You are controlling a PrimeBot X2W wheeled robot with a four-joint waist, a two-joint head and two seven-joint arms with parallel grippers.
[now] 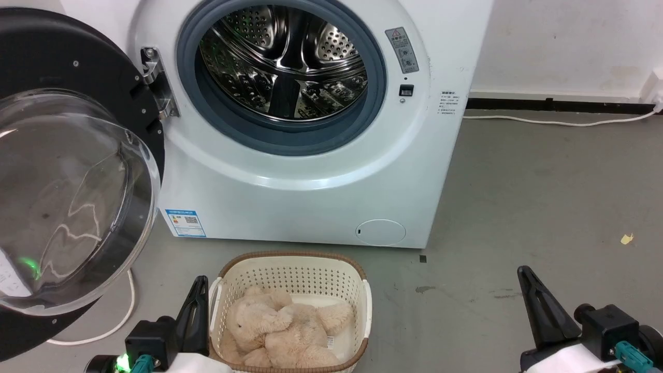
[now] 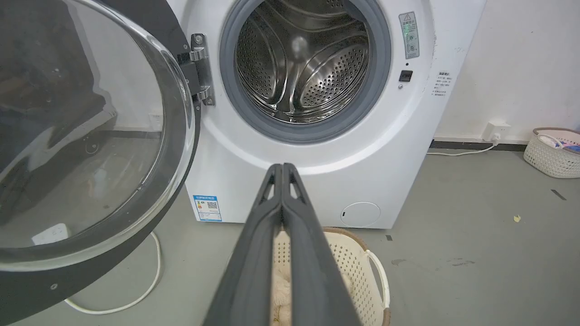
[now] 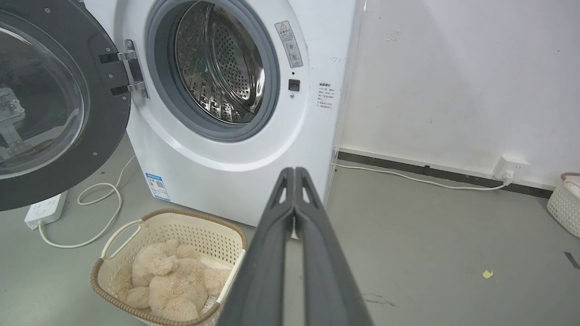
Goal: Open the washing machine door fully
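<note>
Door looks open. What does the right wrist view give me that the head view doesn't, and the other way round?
Right wrist view adds: a white power strip on the floor, a wall socket and a second basket at the right edge. Head view adds: the round service flap and the left claw, shut. Both: the washing machine door swung wide to the left, the steel drum, the basket holding a plush toy, and the right claw, shut.

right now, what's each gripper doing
Left gripper: jaws shut, holding nothing.
Right gripper: jaws shut, holding nothing.
</note>
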